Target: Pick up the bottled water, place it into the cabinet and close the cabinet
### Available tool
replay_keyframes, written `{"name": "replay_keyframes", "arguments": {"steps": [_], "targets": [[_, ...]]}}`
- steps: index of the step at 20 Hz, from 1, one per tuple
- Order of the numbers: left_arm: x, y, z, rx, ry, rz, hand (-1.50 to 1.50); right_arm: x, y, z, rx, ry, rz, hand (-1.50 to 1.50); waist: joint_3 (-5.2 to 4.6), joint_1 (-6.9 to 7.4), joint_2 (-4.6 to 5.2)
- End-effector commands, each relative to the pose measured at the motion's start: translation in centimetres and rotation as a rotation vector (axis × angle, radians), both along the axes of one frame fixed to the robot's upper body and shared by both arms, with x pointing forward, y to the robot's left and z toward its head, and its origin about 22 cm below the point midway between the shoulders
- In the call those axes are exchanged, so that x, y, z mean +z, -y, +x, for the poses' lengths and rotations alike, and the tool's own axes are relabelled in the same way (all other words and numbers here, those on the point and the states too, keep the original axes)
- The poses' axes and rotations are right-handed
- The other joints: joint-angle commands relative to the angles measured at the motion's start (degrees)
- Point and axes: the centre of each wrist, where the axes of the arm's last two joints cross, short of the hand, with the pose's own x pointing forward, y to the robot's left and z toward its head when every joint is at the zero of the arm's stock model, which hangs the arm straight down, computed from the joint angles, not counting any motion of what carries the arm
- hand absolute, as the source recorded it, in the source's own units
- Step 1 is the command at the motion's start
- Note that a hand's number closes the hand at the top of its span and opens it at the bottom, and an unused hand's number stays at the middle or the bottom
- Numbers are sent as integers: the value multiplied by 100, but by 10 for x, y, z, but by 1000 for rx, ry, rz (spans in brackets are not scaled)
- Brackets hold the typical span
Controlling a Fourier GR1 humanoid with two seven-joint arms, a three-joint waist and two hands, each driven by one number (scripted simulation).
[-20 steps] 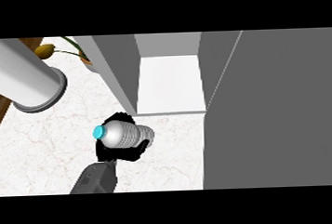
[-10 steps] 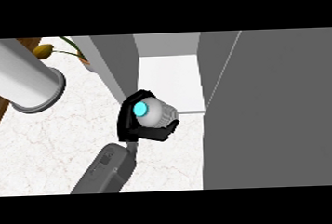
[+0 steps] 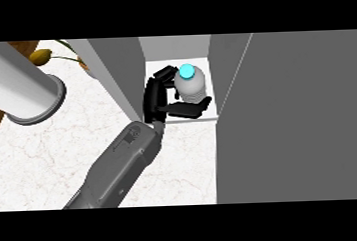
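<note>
The bottle (image 3: 190,83) stands upright inside the cabinet (image 3: 177,51), on the white shelf floor, its turquoise cap (image 3: 187,70) facing up toward the head view; its long axis therefore runs near vertical, tipped only slightly; it sits just past the shelf's front lip, between the left side wall (image 3: 119,77) and the open door (image 3: 299,113).

One hand (image 3: 160,99) shows, on a grey forearm (image 3: 120,167) that comes in from about seven o'clock of the view; by that position I judge it the left hand, though the view alone does not settle it; the other hand is out of view. Its fingers and thumb are loosely round the bottle, the palm at nine o'clock of it, one dark part wrapping across the base at six o'clock; but a gap shows between palm and bottle, so the hand is opening and letting go.

The relation that matters: the bottle lies at about three o'clock of the palm, with the shelf beneath it; whether its base already touches the shelf I cannot tell. The placing step looks nearly done; what is left, in my judgement, is to finish uncurling the fingers, draw the hand back toward seven o'clock without knocking the bottle, then swing the door shut. The door fills the view from one to five o'clock, well nearer the unseen arm's side; the withdrawing forearm must get out from between wall and door first.

A grey pipe (image 3: 22,88) and a plant (image 3: 50,56) stand at ten o'clock on the marble counter (image 3: 42,157), well apart from the work.
</note>
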Motion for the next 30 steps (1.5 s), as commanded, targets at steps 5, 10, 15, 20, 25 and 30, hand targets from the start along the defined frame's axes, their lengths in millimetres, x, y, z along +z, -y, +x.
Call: {"name": "replay_keyframes", "arguments": {"steps": [5,10,15,20,25,30], "targets": [[4,-9,37,66,-73,50,150,20,11,-2,10,22,48,-150,0,-11,21],[5,-6,50,125,-31,283,150,26,2,2,25,48,54,-150,-3,-115,77],[-8,-24,55,249,-124,294,150,7,5,4,37,45,54,-150,-4,-259,107],[-8,-68,65,317,-100,214,150,7,14,-1,42,41,24,-150,-10,-302,153],[-4,-49,67,334,-39,376,-150,6,13,-1,74,60,51,-150,-6,-365,158],[15,-65,80,371,22,450,-150,3,20,5,63,60,32,-150,-4,-316,190]]}}
